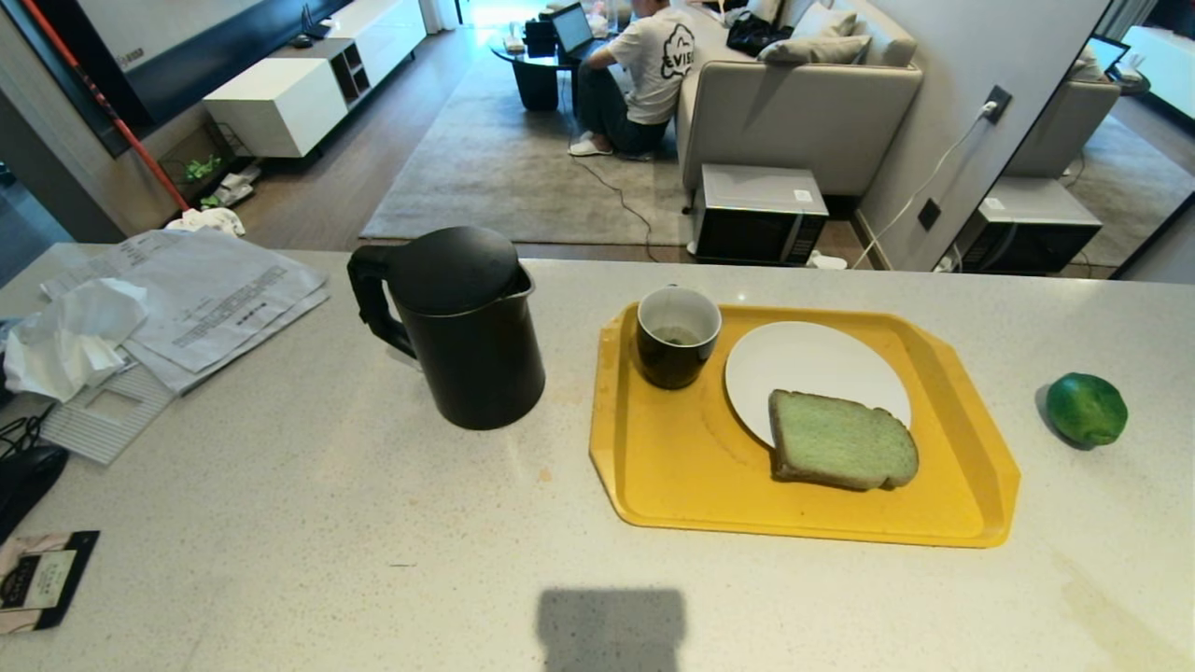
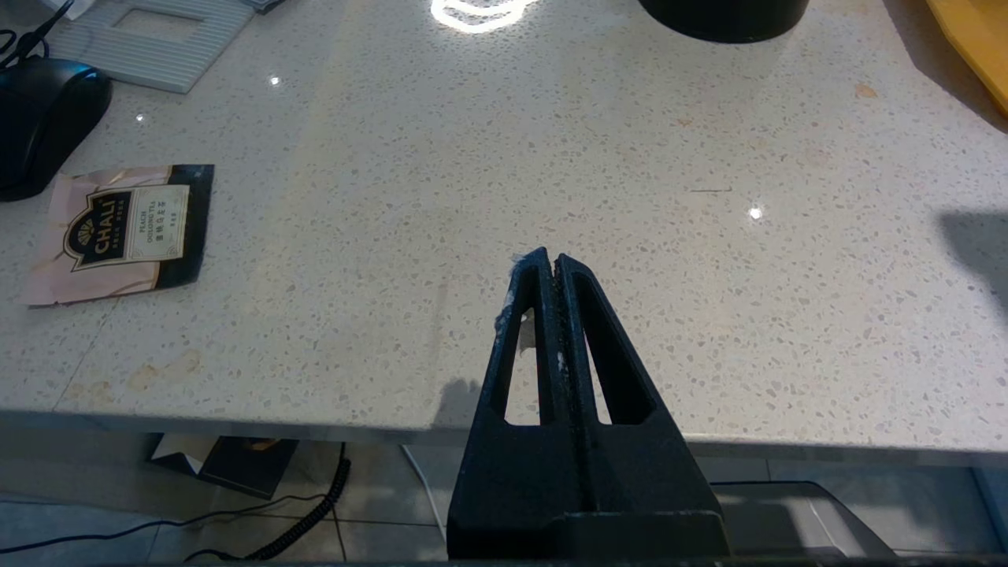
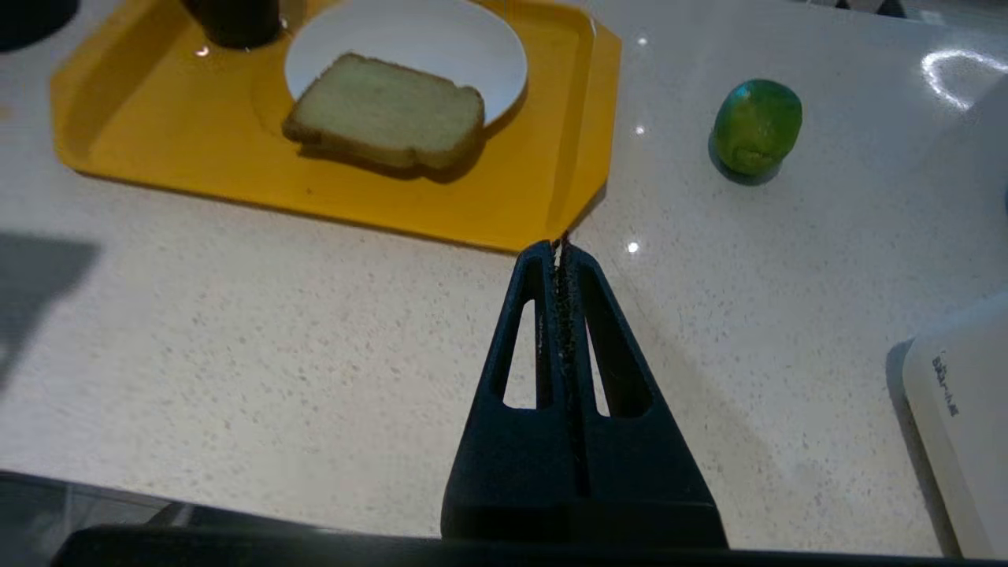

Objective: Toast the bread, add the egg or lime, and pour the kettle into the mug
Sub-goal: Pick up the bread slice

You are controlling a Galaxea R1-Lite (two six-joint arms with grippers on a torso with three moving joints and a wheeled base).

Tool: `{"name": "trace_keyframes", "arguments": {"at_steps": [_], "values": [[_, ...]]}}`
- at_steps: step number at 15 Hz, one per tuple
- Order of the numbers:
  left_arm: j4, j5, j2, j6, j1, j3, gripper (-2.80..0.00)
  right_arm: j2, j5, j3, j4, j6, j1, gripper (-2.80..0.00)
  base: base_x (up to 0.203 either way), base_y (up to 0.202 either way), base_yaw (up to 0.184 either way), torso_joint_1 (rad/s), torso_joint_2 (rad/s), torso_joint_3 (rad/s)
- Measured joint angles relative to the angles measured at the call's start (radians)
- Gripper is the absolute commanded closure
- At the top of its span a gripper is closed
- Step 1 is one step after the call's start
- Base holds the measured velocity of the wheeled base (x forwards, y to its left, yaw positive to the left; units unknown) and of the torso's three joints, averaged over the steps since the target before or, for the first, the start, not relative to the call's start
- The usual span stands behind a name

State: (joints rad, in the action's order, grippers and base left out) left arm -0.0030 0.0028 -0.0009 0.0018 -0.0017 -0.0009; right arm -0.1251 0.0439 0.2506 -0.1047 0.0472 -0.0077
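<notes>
A greenish bread slice lies half on a white plate, half on the yellow tray. The black mug stands on the tray's far left corner. Left of the tray is the black kettle, lid down. The lime rests on the counter right of the tray. No egg is in view. Neither arm shows in the head view. My right gripper is shut and empty, over the counter near the tray's front right corner. My left gripper is shut and empty, above the counter's front edge.
Papers and crumpled tissue lie at the counter's far left, with a tea sachet and a black mouse nearer. A white appliance stands at the right. A person sits on the floor beyond.
</notes>
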Motion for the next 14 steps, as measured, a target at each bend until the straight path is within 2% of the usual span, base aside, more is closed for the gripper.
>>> {"name": "trace_keyframes", "arguments": {"at_steps": [4,7,9,11,14], "values": [[0.001,0.000,0.000,0.000,0.000,0.000,0.00,-0.352,0.080,0.327,-0.055,-0.057,0.000,0.00,0.000,0.000,0.000,0.000,0.00,0.000],[0.000,0.000,0.000,-0.001,0.000,0.000,0.00,-0.611,0.104,0.594,-0.130,-0.104,0.017,0.00,0.000,0.000,0.000,0.000,0.00,0.000],[0.000,0.000,0.000,0.000,0.000,0.000,0.00,-0.742,0.104,0.787,-0.280,-0.197,0.057,0.00,0.000,0.000,0.000,0.000,0.00,0.000],[0.000,0.000,0.000,0.000,0.000,0.000,0.00,-0.847,0.126,0.942,-0.503,-0.304,0.083,0.00,0.000,0.000,0.000,0.000,0.00,0.000],[0.000,0.000,0.000,0.000,0.000,0.000,0.00,-0.950,0.157,1.018,-0.779,-0.480,0.099,0.00,0.000,0.000,0.000,0.000,0.00,0.000]]}}
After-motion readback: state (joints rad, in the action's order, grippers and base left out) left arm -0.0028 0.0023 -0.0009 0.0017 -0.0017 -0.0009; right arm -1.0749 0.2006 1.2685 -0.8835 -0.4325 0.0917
